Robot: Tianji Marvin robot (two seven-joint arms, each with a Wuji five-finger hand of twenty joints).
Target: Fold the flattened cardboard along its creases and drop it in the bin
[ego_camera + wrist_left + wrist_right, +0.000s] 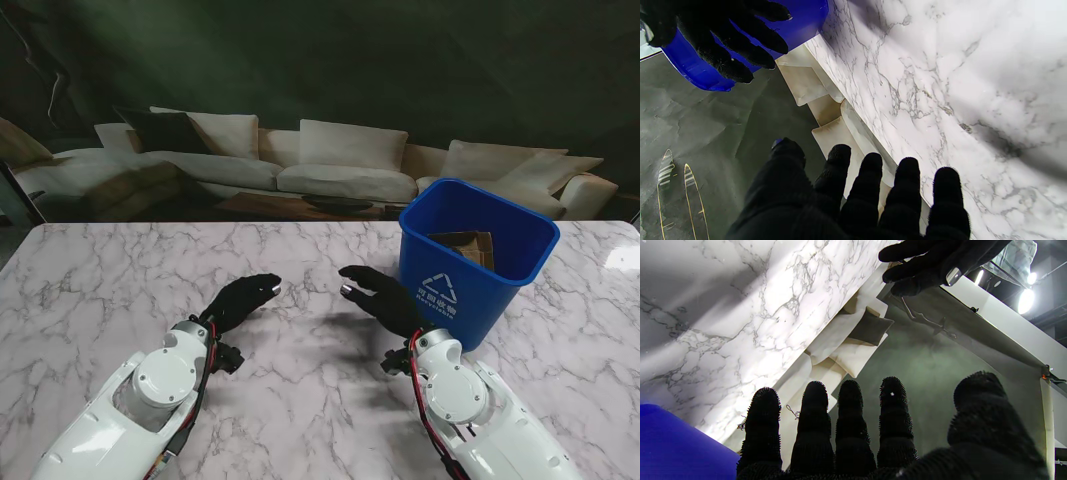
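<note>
The blue bin (475, 255) stands on the marble table (120, 270) at the right, and brown folded cardboard (465, 246) lies inside it. My right hand (385, 297), in a black glove, hovers just left of the bin, fingers spread, holding nothing. My left hand (240, 298) faces it across a bare gap, also open and empty. In the left wrist view my left hand (870, 196) shows its spread fingers, with the right hand (723, 36) in front of the bin (800, 23). In the right wrist view my right hand (853, 433) is spread, the left hand (927, 263) opposite.
A backdrop picturing a cream sofa (340, 165) rises behind the table's far edge. The bin sits near the table's right side, close to my right forearm (480, 410). Bare marble lies between and to the left of the hands.
</note>
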